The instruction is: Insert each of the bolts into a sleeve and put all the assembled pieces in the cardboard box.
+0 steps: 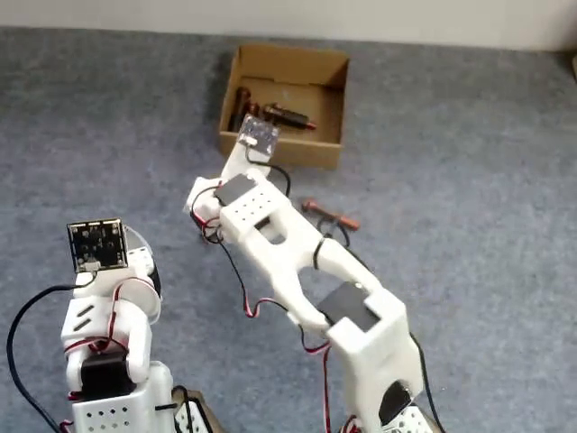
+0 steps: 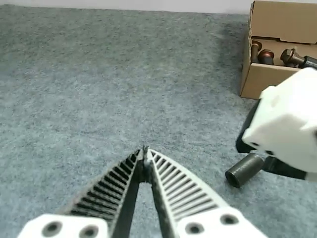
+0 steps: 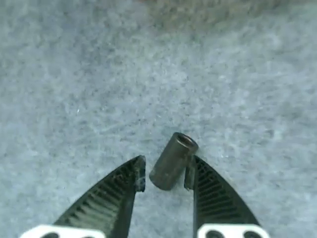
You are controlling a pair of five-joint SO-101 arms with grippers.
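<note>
Already some assembled pieces (image 1: 287,116) lie in the cardboard box (image 1: 279,152), upper centre. One bolt (image 1: 331,215) lies on the surface (image 1: 469,180) below it, not yet assembled. The right gripper (image 3: 165,172) has its fingers (image 3: 124,193) apart around a lying sleeve (image 3: 173,161), and the left gripper (image 2: 145,157) is closed and empty.

The table (image 1: 469,271) is a flecked, mottled grey. At twelve o'clock the cardboard box (image 1: 288,149) is plain tan, and the bolts (image 1: 287,115) in it are dark rusty brown with a red tip. A loose bolt (image 1: 330,215) at three o'clock from the table's middle is coppery red-brown. The sleeve (image 3: 173,160) is dull charcoal. Both arms (image 1: 297,244) are white, with red and black wires (image 1: 248,289). The left pincer (image 2: 145,153) and the right pincer (image 3: 166,172) are black, ribbed in fine stripes. A black board (image 1: 96,244) carries pale dots.
</note>
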